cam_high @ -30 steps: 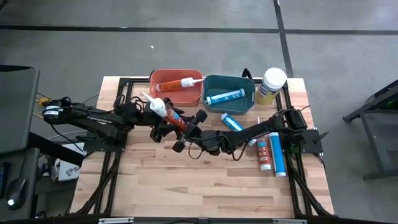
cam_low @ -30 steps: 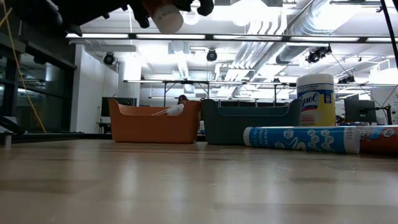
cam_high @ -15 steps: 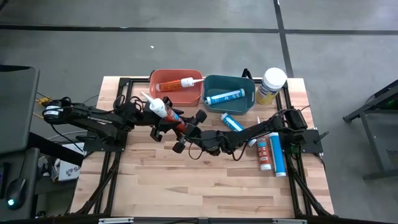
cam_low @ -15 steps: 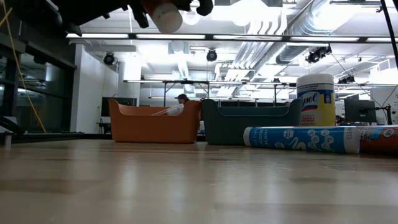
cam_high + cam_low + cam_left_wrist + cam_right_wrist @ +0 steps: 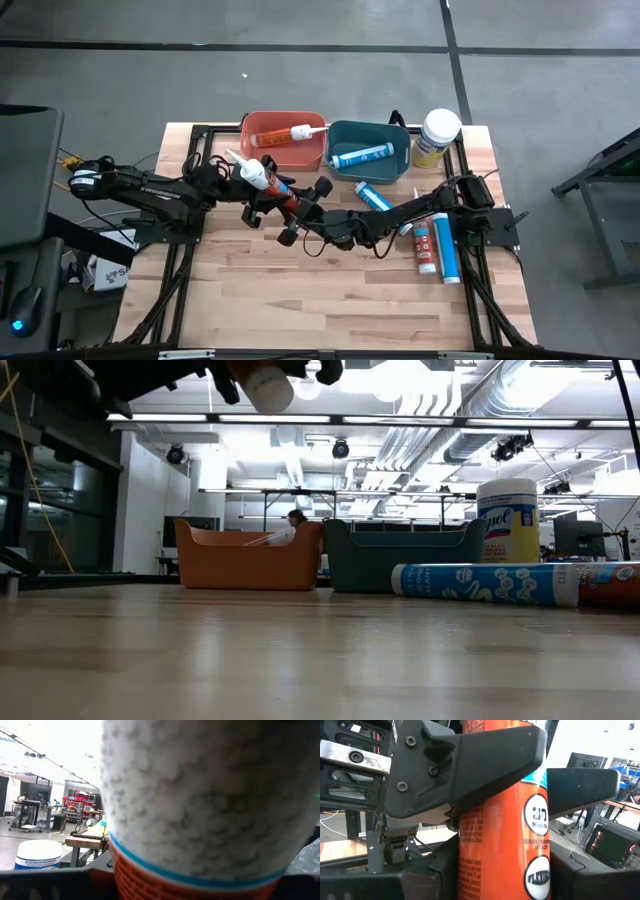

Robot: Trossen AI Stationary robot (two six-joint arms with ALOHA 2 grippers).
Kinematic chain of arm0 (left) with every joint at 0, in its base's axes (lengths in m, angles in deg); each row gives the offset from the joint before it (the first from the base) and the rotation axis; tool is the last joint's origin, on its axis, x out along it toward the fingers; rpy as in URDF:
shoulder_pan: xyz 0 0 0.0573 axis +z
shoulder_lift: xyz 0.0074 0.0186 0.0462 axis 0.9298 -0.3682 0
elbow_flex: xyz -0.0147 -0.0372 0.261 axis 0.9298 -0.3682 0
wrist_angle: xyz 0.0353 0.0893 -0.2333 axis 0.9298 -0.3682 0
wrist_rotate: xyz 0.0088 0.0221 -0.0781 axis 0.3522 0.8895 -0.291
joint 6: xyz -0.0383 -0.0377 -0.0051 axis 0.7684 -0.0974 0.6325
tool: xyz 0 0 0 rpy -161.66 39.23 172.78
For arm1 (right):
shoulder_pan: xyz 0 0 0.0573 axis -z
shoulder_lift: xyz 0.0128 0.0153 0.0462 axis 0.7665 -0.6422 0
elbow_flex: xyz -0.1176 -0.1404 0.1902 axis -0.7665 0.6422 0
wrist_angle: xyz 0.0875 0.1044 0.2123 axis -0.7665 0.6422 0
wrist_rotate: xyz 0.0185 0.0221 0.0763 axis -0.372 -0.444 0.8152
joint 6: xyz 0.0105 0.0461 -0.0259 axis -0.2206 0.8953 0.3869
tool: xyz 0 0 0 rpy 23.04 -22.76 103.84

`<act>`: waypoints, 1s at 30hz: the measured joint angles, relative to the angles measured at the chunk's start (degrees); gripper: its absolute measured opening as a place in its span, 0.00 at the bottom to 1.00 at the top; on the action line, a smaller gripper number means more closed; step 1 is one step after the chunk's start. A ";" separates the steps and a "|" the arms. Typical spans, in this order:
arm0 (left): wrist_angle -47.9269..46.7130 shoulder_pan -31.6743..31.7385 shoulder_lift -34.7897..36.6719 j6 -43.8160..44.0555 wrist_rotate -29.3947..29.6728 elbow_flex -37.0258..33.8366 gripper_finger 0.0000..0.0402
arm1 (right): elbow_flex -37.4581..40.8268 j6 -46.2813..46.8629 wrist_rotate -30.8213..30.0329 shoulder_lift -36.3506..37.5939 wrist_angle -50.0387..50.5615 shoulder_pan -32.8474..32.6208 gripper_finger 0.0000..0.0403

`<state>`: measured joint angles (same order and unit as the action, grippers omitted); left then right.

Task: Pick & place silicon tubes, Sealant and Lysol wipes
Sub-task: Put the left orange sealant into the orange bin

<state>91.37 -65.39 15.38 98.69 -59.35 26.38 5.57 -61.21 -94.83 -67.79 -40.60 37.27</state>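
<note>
Both grippers meet mid-desk on the same orange tube (image 5: 270, 184), held above the desk (image 5: 300, 290). Left gripper (image 5: 262, 205) clamped around its body, the tube's white upper part filling its wrist view. Right gripper (image 5: 305, 205) sits at the tube's lower end; it's closed on the tube. Lysol wipes (image 5: 436, 137) stand upright at the back right, beside the teal bin (image 5: 368, 150). Orange bin (image 5: 283, 141) holds another tube. More tubes lie right of centre. Room behind: ceiling lights, benches.
</note>
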 joint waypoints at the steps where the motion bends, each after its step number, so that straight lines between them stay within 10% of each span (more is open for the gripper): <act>1: -0.04 0.00 0.00 -0.17 -0.24 0.00 0.43 | 0.00 0.00 0.00 0.00 0.06 -0.02 0.48; 11: -2.45 -0.04 -0.09 -1.27 -1.26 -0.02 0.42 | 0.00 0.79 -2.39 0.32 0.49 -0.65 0.86; 30: -6.43 2.91 0.02 -3.16 2.39 -0.02 0.42 | -0.02 25.16 -8.27 3.87 30.85 -6.81 0.89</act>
<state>84.94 -62.48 15.40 95.53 -56.96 26.36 5.55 -36.05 -103.10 -63.91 -9.75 30.46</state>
